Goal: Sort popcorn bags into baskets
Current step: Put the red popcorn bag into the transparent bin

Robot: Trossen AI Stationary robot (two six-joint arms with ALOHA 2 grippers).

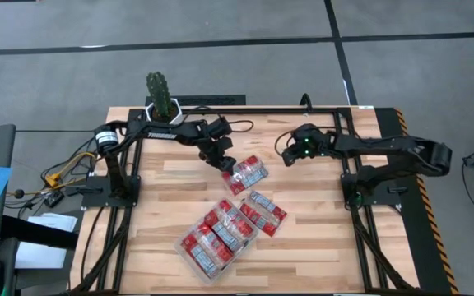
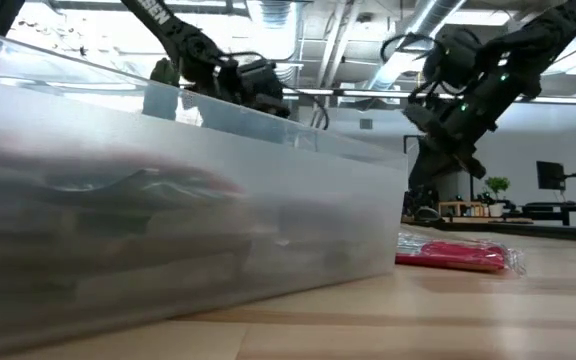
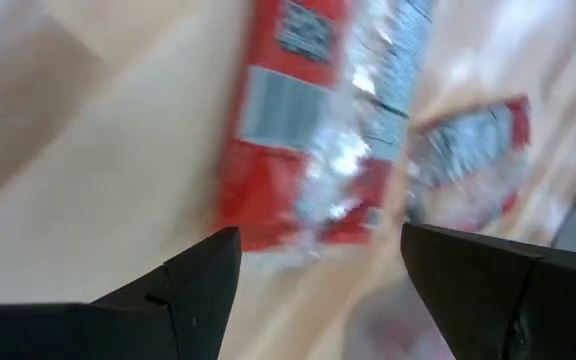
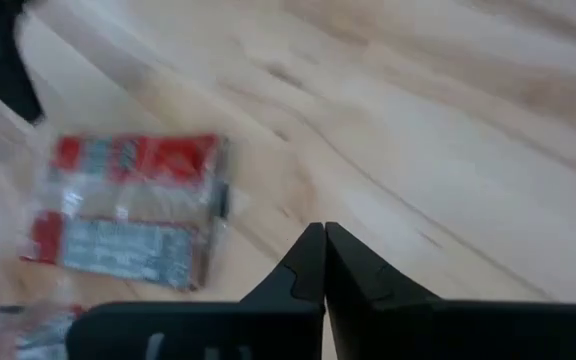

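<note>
Flat, crinkly red popcorn bags (image 1: 246, 174) w/ grey-white panels are lying on the wood-plank table (image 1: 163, 205); more are sitting in the shallow clear plastic tray (image 1: 215, 238) nearer the front edge. Left gripper (image 1: 221, 163) is hovering wide open & empty over one bag near the middle of the table. Right gripper (image 1: 290, 156) is hanging pinched closed, empty.
</note>
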